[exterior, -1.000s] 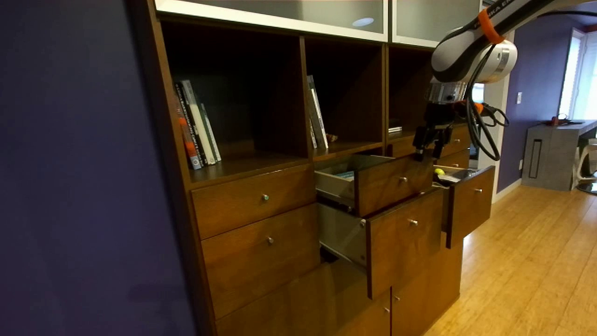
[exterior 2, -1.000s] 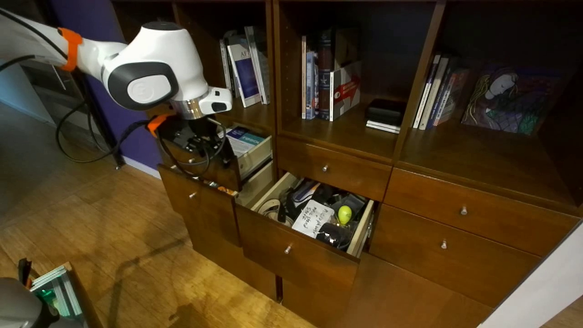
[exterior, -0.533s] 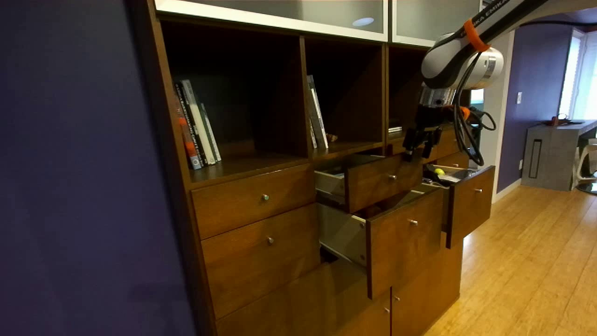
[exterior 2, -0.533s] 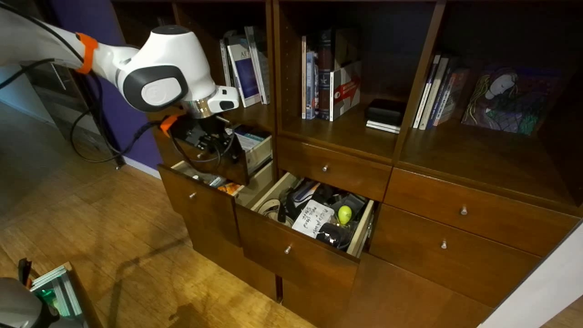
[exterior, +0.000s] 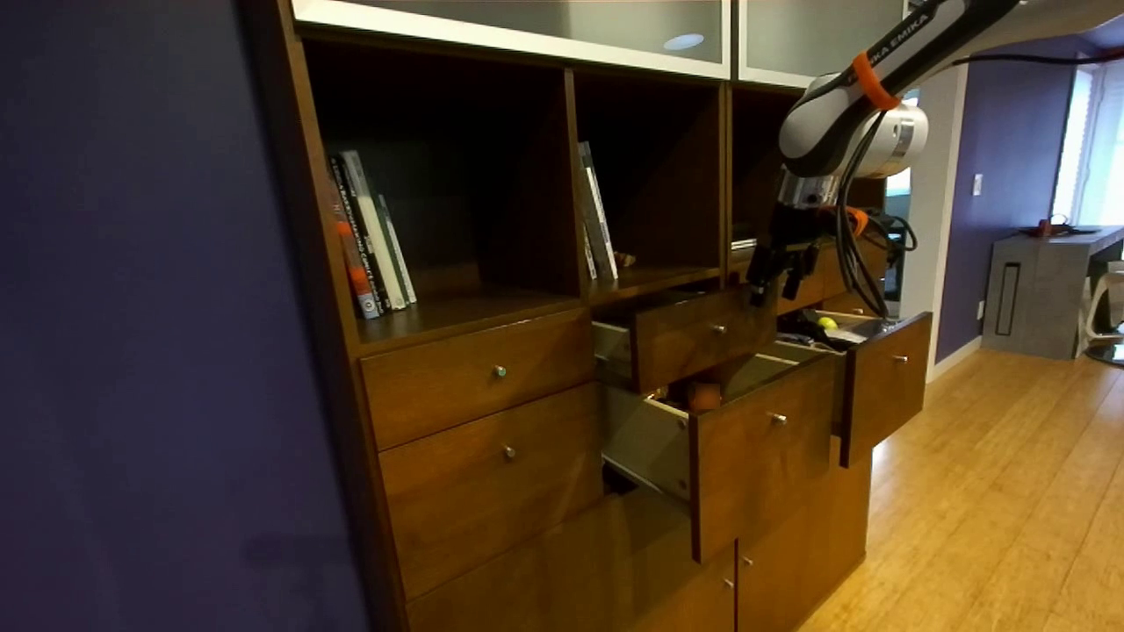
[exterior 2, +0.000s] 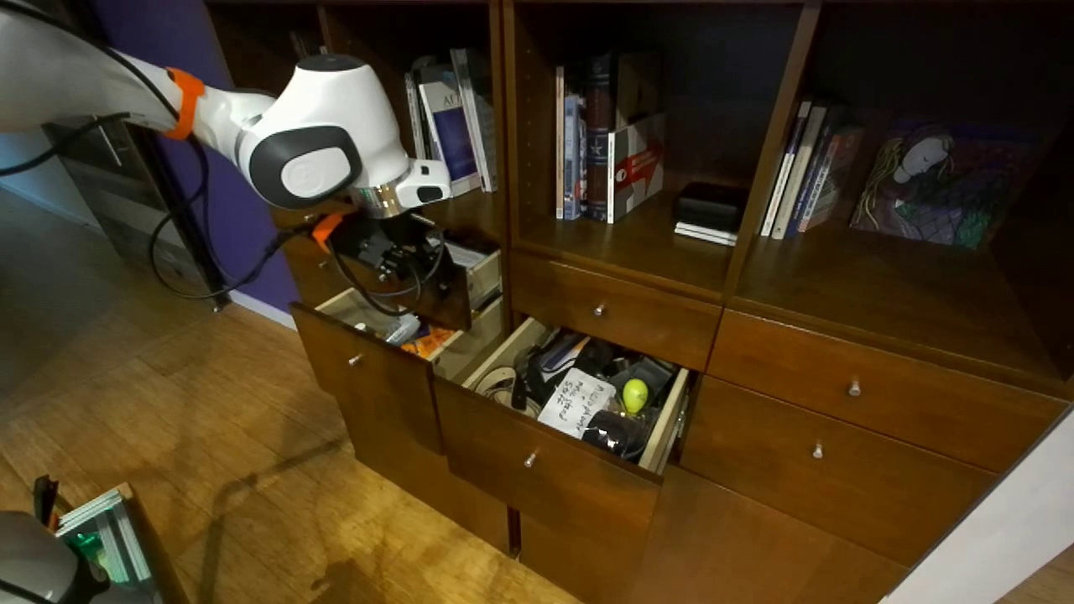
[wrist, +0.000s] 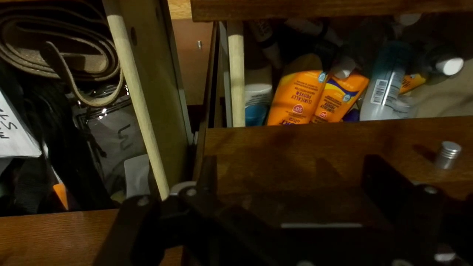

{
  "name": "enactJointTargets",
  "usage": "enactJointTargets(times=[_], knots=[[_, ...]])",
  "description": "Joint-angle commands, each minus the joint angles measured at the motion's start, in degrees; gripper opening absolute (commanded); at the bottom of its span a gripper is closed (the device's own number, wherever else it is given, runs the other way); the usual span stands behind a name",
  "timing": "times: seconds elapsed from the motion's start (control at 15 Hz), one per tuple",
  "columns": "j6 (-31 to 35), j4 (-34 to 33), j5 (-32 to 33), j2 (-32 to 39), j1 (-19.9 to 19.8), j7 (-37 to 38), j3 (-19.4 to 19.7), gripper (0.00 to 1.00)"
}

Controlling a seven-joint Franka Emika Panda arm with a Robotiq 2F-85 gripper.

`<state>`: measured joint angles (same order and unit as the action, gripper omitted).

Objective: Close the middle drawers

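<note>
Shallow drawer: partly out, a round metal knob on its front.
Tall drawer: directly below the shallow drawer, standing out farther than it; in the wrist view its contents show past the shallow drawer's front.
Tool: spread wide, jaws well apart, the shallow drawer's front face showing between them in the wrist view; in an exterior view it is by that drawer's top edge, at the right end. Whether it touches, I cannot tell.
Arm: runs from the left edge of an exterior view to above the shallow drawer.
Orange bottles: in the tall drawer, lower than the shallow drawer.
Clear bottle: just beside the orange bottles, lower than the shallow drawer.
Side drawer: pulled out, lower than the shallow drawer and to its right in both exterior views.
White note: handwritten, in the side drawer, right of the shallow drawer in an exterior view.
Yellow-green egg: in the side drawer, near the white note.
Coiled strap: in the side drawer, left of the shallow drawer's front in the wrist view.
Closed drawers: two, one over the other, left of the shallow drawer in an exterior view.
Books: leaning, above the shallow drawer in both exterior views.
</note>
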<state>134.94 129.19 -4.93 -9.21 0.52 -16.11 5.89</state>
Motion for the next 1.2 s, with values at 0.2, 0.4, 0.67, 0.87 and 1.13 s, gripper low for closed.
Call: enactJointTargets(times=[0.2, 0.4, 0.67, 0.87, 1.13], knots=[[-0.02, -0.70, 0.08, 0.76, -0.62, 1.31, -0.82, 1.00], [2.48, -1.67, -1.32, 2.37, 0.08, 0.99, -1.33, 1.00], [7.74, -2.74, -1.26, 4.59, 0.00, 1.67, -2.27, 1.00], [11.03, -3.60, -1.83, 6.28, -0.08, 2.45, -2.66, 1.00], [14.43, -4.66, -3.92, 8.37, -0.06, 2.44, -3.16, 1.00]])
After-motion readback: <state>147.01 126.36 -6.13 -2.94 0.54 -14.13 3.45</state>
